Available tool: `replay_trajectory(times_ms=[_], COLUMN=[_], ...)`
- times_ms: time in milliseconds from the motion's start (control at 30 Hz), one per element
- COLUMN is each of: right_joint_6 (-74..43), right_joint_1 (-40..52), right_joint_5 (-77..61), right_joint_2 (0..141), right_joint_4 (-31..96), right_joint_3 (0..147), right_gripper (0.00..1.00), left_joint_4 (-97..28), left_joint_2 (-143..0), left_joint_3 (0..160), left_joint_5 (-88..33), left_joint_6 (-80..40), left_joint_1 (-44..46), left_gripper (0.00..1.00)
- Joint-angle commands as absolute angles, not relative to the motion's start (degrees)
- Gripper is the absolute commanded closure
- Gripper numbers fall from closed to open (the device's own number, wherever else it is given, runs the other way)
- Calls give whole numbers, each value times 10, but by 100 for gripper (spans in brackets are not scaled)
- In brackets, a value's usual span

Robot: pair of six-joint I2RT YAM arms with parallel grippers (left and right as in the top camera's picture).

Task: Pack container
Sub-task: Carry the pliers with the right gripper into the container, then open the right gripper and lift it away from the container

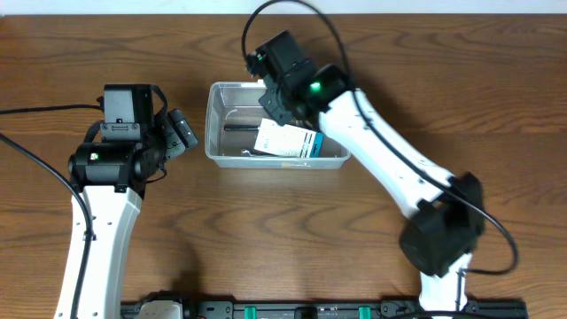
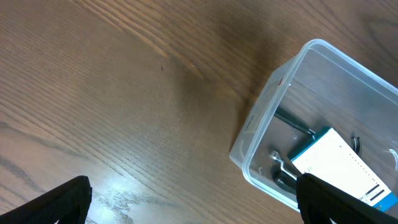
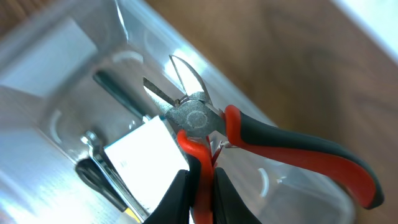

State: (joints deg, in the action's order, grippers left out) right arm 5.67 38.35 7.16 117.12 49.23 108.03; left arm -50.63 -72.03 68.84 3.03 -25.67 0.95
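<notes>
On the wooden table [image 1: 177, 53] the clear container [image 1: 211, 124] sits toward the far side, between the two arms. Packing looks well along to me: a blue-and-white box [image 1: 288, 142] leans inside it, over a dark-handled tool [image 1: 239, 126] and a small metal tool [image 2: 280, 165]. The right gripper [image 3: 200, 180] hangs over the tub, pinching one handle of red-and-black cutters [image 3: 198, 118] that are not yet let go. The left gripper [image 1: 177, 135] waits just beside the tub, spread wide and empty.
</notes>
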Motion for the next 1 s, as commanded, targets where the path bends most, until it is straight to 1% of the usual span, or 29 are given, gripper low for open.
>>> replay_trajectory(times_ms=[0, 200, 367, 400, 433, 500, 533, 567, 633, 667, 700, 767, 800, 967], right_joint_6=[65, 65, 65, 65, 65, 65, 65, 65, 68, 69, 69, 49, 26, -41], right_joint_1=[391, 391, 391, 391, 391, 391, 391, 391, 391, 391, 391, 389, 385, 329], right_joint_5=[88, 87, 86, 86, 86, 85, 85, 86, 90, 99, 107, 133, 154, 176], right_joint_2=[1211, 1259, 1271, 1271, 1272, 1271, 1271, 1270, 1263, 1256, 1246, 1223, 1206, 1125], right_joint_4=[497, 513, 521, 521, 520, 520, 521, 521, 521, 521, 522, 526, 530, 564], right_joint_3=[1089, 1089, 1089, 1089, 1089, 1090, 1090, 1090, 1096, 1103, 1111, 1135, 1153, 1216], right_gripper=[93, 90, 83, 79, 68, 55, 45, 38, 29, 21, 18, 5, 1, 1], left_joint_4=[-507, -507, -507, -507, -507, -507, -507, -507, -507, -507, -507, -507, -507, -507], left_joint_2=[-724, -724, -724, -724, -724, -724, -724, -724, -724, -724, -724, -724, -724, -724], left_joint_3=[695, 695, 695, 695, 695, 695, 695, 695, 695, 695, 695, 695, 695, 695], left_joint_5=[37, 37, 37, 37, 37, 37, 37, 37, 37, 37, 37, 37, 37, 37], left_joint_6=[-255, -255, -255, -255, -255, -255, -255, -255, -255, -255, -255, -255, -255, -255], left_joint_1=[7, 7, 7, 7, 7, 7, 7, 7, 7, 7, 7, 7, 7, 7], left_gripper=[2, 2, 2, 2, 2, 2, 2, 2, 2, 2, 2, 2, 2, 2])
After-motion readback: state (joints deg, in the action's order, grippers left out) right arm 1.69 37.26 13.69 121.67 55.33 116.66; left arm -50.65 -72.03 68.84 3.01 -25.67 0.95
